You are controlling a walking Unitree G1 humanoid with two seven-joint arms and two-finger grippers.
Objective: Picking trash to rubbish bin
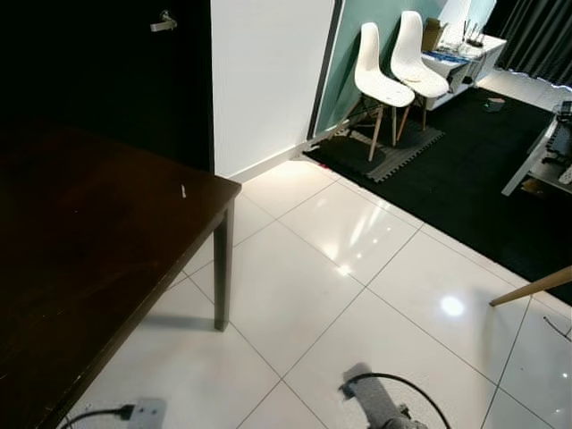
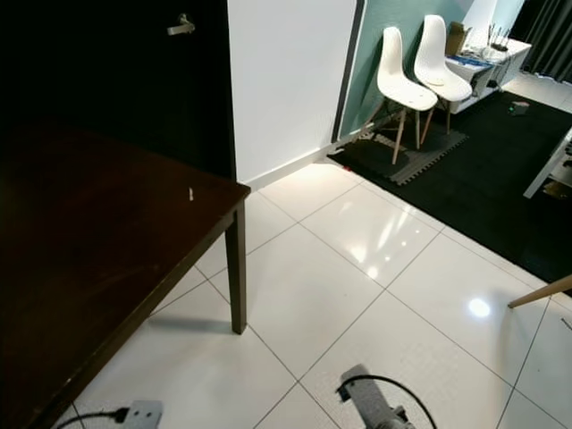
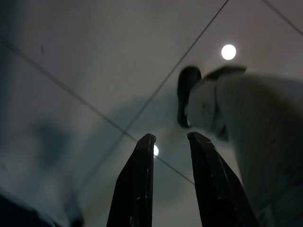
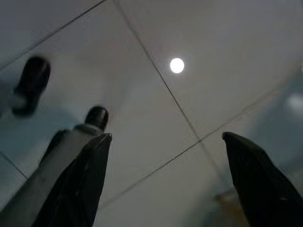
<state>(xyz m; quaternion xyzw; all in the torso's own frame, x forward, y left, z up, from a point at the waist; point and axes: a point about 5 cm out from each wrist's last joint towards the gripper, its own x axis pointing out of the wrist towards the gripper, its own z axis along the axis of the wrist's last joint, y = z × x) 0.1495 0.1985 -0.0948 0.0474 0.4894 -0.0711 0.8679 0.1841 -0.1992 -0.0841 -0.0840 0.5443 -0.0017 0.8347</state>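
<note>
We judge this the search step: white tiled floor (image 1: 357,295) lies beneath both hanging grippers, dark surface (image 1: 80,241) to our left. Left gripper (image 3: 171,138) slightly apart, right gripper (image 4: 165,137) wide apart, both empty. No bin visible; next, we look around.

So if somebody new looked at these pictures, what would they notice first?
Probably the big dark wooden table on the left, with a tiny pale scrap near its corner. Next, the two white chairs standing on a grey mat by the green wall at the far side, across the shiny white tiled floor. Both grippers hang over the tiles: the left gripper slightly open, the right gripper wide open.
</note>
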